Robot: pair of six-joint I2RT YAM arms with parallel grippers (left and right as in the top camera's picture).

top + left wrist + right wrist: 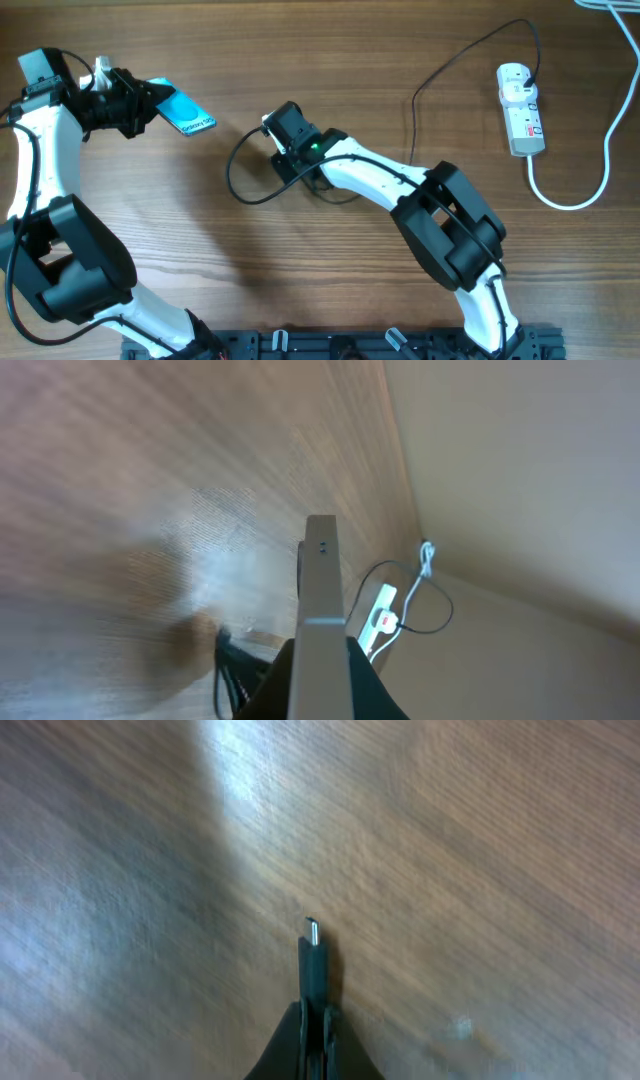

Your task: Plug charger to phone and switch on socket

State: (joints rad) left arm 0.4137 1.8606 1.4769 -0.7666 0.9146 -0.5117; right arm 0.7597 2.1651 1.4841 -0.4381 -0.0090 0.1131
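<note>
I am holding the phone (188, 113) clamped in my left gripper (148, 98), up at ten o'clock on the table (300, 280). My right gripper (313, 1016) is pinching the charger (312, 958) plug near the middle, and its metal tip is sticking out. The socket (521, 110) is sitting far off at two o'clock.

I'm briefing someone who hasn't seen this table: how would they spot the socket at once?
On the wooden table, go to the far right corner. The socket lies there: a short white power strip with a white plug at its far end. Unlike the thick white cable and the thin black charger beside it, it is a blocky bar with small red marks.
</note>
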